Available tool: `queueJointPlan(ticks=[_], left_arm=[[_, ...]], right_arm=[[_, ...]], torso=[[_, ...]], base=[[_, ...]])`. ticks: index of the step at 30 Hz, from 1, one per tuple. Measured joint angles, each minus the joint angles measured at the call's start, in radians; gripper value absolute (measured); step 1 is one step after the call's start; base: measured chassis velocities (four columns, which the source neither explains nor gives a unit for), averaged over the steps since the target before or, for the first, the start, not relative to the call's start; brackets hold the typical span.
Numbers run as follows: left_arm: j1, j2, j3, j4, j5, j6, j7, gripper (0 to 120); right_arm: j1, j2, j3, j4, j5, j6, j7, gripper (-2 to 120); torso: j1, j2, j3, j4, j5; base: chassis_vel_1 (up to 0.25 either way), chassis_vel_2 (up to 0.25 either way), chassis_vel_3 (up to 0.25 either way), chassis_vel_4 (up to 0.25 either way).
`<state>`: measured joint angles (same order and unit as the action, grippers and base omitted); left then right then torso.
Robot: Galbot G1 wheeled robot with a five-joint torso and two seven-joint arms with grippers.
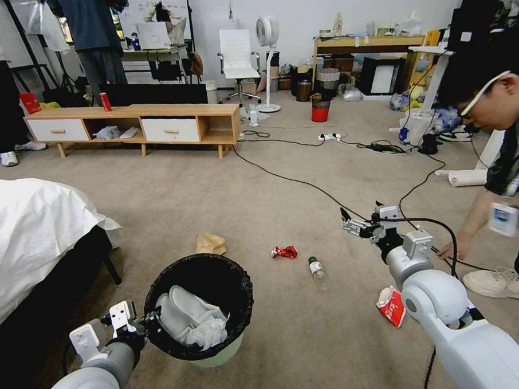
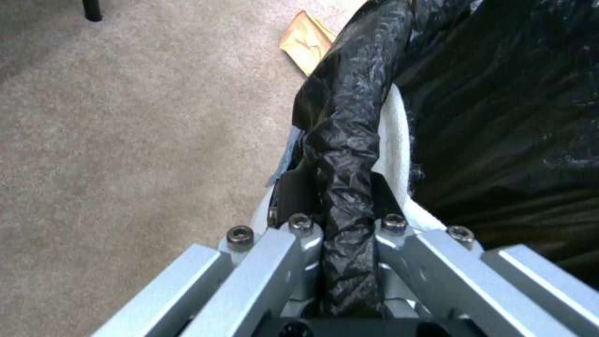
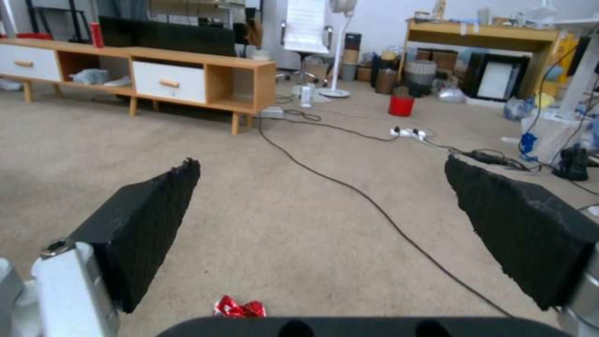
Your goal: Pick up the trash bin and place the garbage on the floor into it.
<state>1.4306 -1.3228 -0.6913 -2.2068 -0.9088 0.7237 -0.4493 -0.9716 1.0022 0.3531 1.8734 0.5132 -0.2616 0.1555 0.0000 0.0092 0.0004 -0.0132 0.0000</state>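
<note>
The trash bin (image 1: pixel 223 352), pale with a black bag over its rim, sits low in front of me with white tissues (image 1: pixel 191 319) inside. My left gripper (image 1: pixel 152 323) is shut on its near-left rim; the left wrist view shows the fingers (image 2: pixel 293 192) clamping the bagged rim (image 2: pixel 355 117). On the carpet floor (image 1: pixel 259 177) lies the garbage: a brown paper bag (image 1: pixel 210 243) (image 2: pixel 307 40), a crushed red can (image 1: pixel 284 252) (image 3: pixel 240 308), a small clear bottle (image 1: pixel 317 271) and a red-and-white packet (image 1: pixel 391 307). My right gripper (image 1: pixel 349 225) (image 3: pixel 321 164) hovers open above the floor, right of the bottle.
A white-covered bed (image 1: pixel 31 227) stands close on the left. A low wooden cabinet (image 1: pixel 136 125) lines the back. Black cables (image 1: pixel 305 184) cross the carpet toward a power strip (image 1: pixel 329 137). A red-bottomed bin (image 1: pixel 320 108) stands far back.
</note>
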Motion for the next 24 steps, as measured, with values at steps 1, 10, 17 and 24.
queueJointPlan(ticks=[1,10,17,24], left_arm=[[0.000,0.000,0.000,0.000,0.000,0.000,0.000,3],[0.007,0.002,-0.008,-0.006,0.007,-0.003,0.008,3],[0.009,0.000,-0.008,-0.006,0.011,-0.003,0.010,3],[0.009,0.000,-0.008,-0.006,0.015,-0.003,0.010,3]], right_arm=[[0.000,0.000,0.000,0.000,0.000,0.000,0.000,100],[-0.001,0.004,-0.003,-0.001,-0.005,0.011,-0.015,100],[-0.005,0.006,-0.004,-0.001,-0.008,0.015,-0.019,100],[-0.007,0.008,-0.003,-0.001,-0.009,0.016,-0.021,100]], torso=[[0.000,0.000,0.000,0.0000,0.0000],[0.000,0.000,0.000,0.0000,0.0000],[0.000,0.000,0.000,0.0000,0.0000],[0.000,0.000,0.000,0.0001,0.0000]], base=[[0.000,0.000,0.000,0.000],[0.000,0.000,0.000,0.000],[0.000,0.000,0.000,0.000],[0.000,0.000,0.000,0.000]])
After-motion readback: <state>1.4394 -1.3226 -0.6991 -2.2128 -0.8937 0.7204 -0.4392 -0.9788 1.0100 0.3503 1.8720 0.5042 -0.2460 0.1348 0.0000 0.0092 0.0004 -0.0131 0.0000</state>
